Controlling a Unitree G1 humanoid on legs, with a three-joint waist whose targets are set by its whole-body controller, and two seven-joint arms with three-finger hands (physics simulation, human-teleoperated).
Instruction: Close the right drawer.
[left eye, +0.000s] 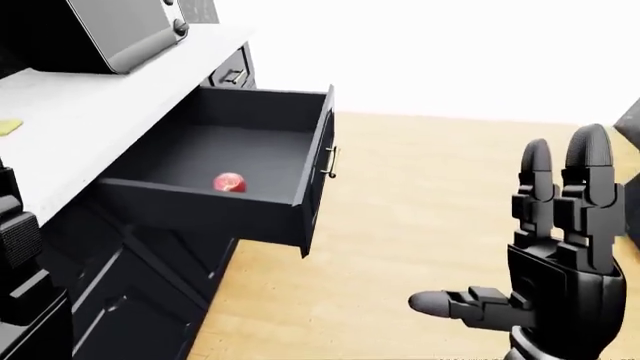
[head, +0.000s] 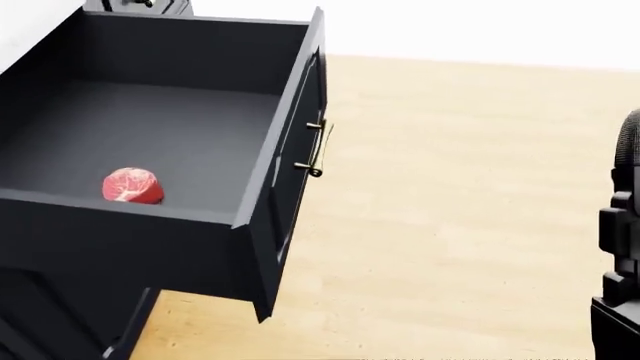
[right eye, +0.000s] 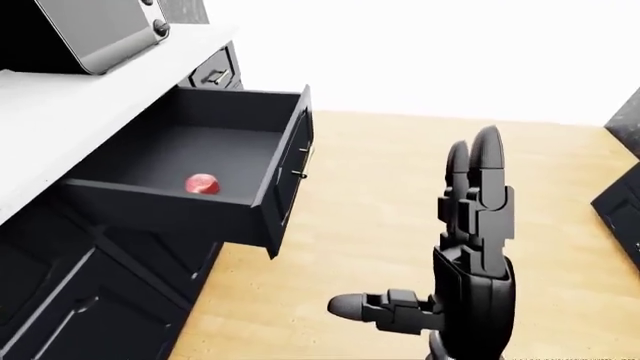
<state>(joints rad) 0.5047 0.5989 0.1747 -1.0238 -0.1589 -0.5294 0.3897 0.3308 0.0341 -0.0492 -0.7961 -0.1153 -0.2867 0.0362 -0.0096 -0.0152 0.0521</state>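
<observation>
Left hand (left eye: 15, 240): only a dark block at the left edge of the left-eye view, so you cannot tell how its fingers are set.

Counter (left eye: 90, 112): white top, with a steel appliance (left eye: 120, 30) at the upper left.

Drawer (head: 150, 127): your task item. It is a dark box pulled fully out from under the counter, filling the left half of the head view, with its front panel (head: 290, 172) on its right end. Expect a rigid body on slides, probably light to move and unlikely to flex. Its load is one red piece of meat (head: 133, 185) lying loose on the floor near the lower wall; this may roll if you shove hard.

Handle (head: 316, 148): a slim brass bar on the outer face of the panel. You have no need to grip it. A flat push on the panel beside it should serve, kept near mid-height so the box does not skew.

Right hand (right eye: 470, 247): fingers close together and upright, thumb out to the left, holding nothing. It stands well apart from the panel, over bare wooden floor (left eye: 420, 202).
</observation>
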